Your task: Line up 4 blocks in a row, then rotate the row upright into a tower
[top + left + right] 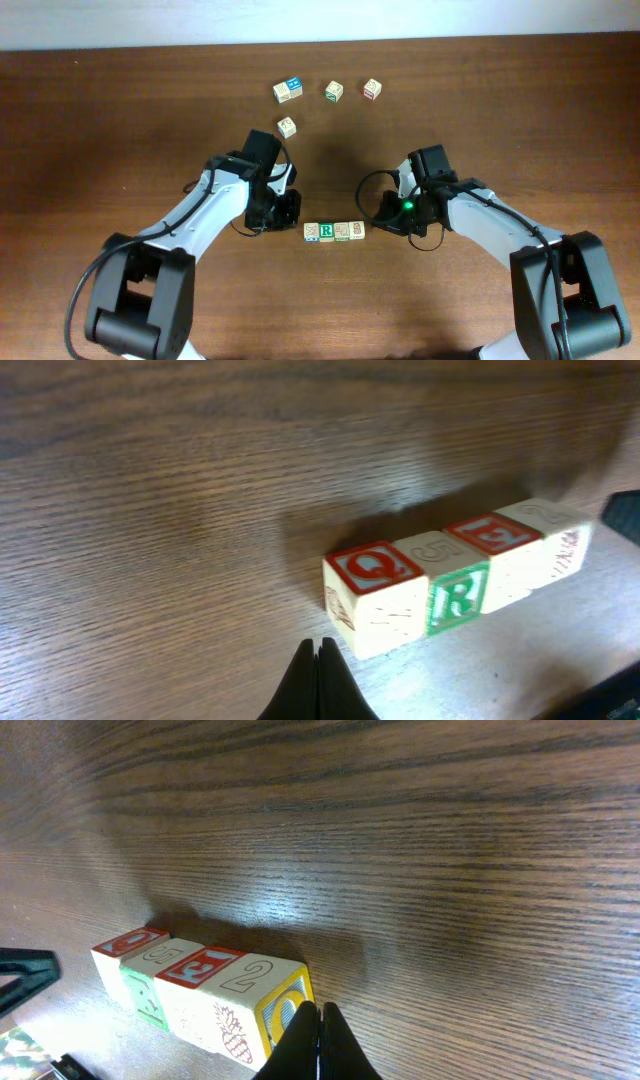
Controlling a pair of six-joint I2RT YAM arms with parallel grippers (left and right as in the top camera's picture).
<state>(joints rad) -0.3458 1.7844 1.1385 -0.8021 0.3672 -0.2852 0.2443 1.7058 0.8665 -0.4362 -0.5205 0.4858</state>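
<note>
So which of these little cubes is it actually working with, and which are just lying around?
In the job: the row of four blocks, green R block included.
Lying about: blue-faced cube, green-print cube, red-print cube, pale cube nearer the row.

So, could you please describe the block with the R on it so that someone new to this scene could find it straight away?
On the wooden table, four blocks sit in a tight row between the left gripper and the right gripper. The R block is second from the left gripper's end, and it alone shows a green face with a white letter.
</note>
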